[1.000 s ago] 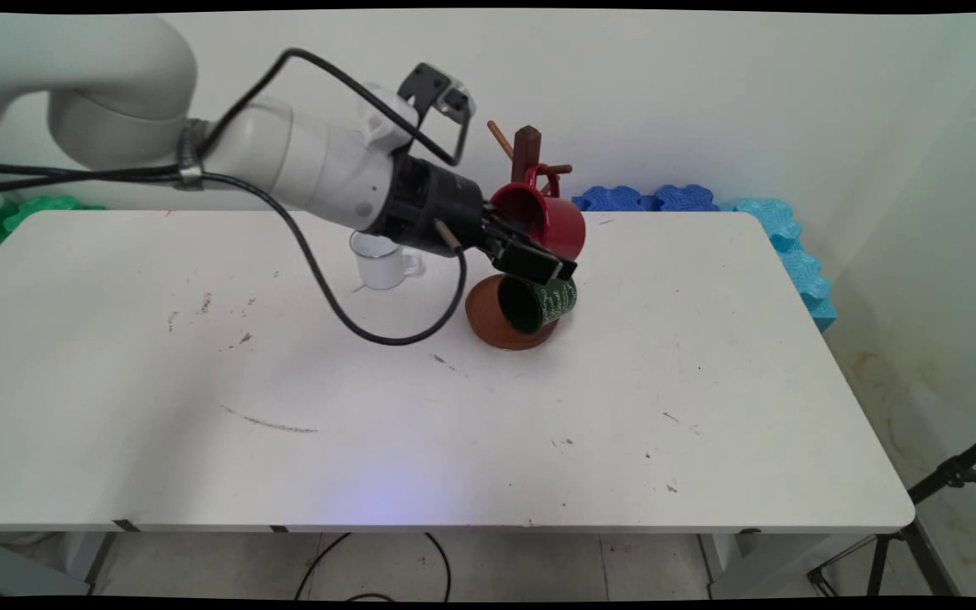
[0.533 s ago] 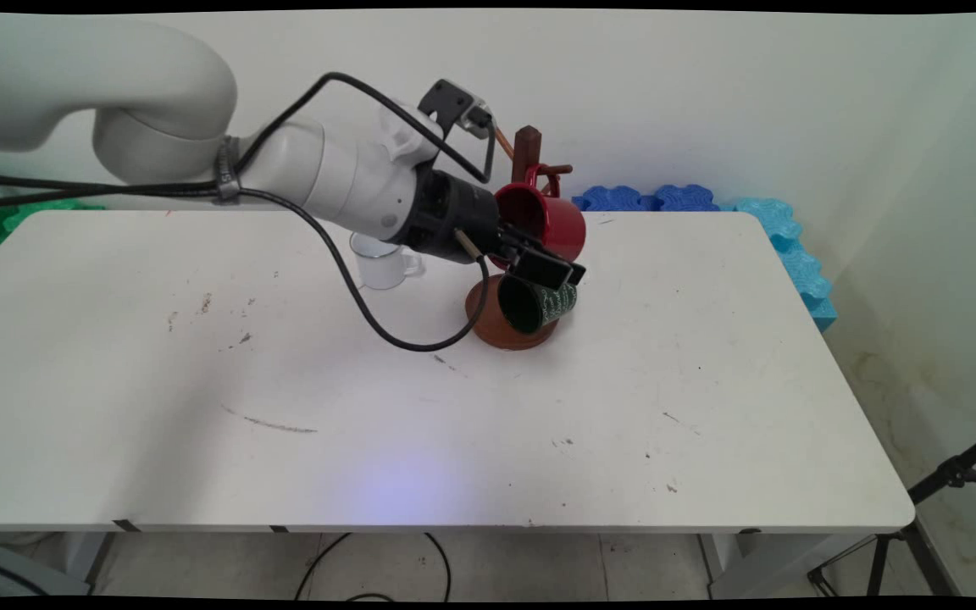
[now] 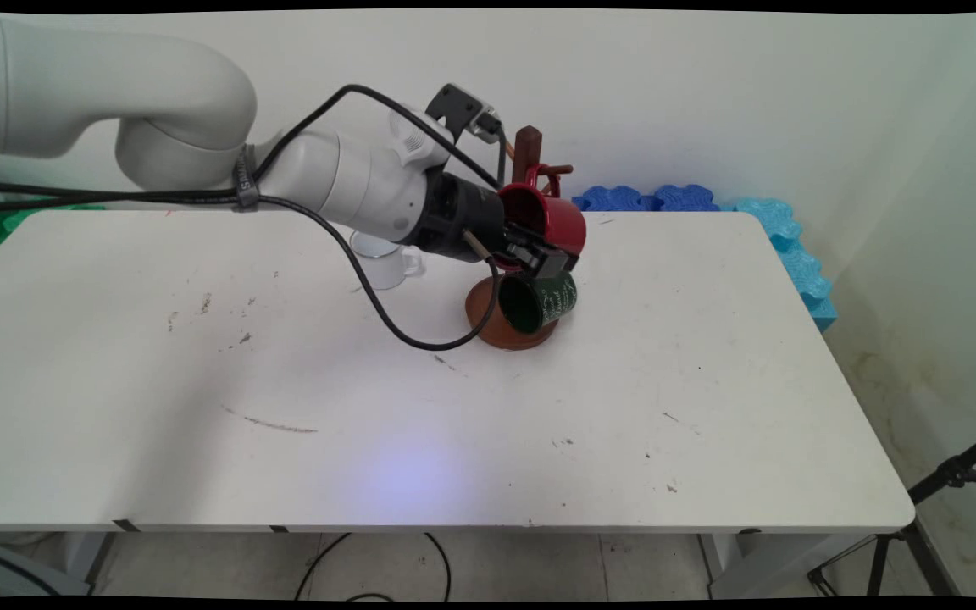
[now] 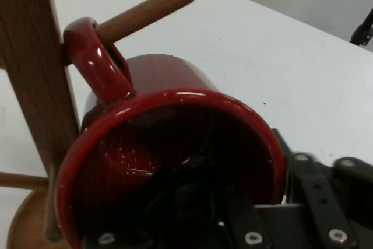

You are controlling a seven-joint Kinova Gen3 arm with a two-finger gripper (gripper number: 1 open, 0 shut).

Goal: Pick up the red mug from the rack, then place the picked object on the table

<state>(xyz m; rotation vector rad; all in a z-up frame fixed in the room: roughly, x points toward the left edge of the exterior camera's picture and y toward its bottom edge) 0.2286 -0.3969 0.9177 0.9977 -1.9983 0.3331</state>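
Hand view shows you the gripper (image 4: 233, 214) clamped on the red mug's (image 4: 169, 150) rim, its handle hooked over the rack's (image 4: 35, 86) peg; rigid, glossy, likely slippery and breakable.

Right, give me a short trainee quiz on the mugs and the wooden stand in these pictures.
1. True or false: the red mug hangs by its handle on a peg of the wooden mug tree.
2. Pick one. In the main view, the green mug sits: A) above the red mug; B) just below the red mug, over the tree's round base; C) alone at the table's near edge.
3. Short answer: which thing stands on the table behind the arm, left of the tree?

Key: 1 true; 2 B; 3 the white mug.
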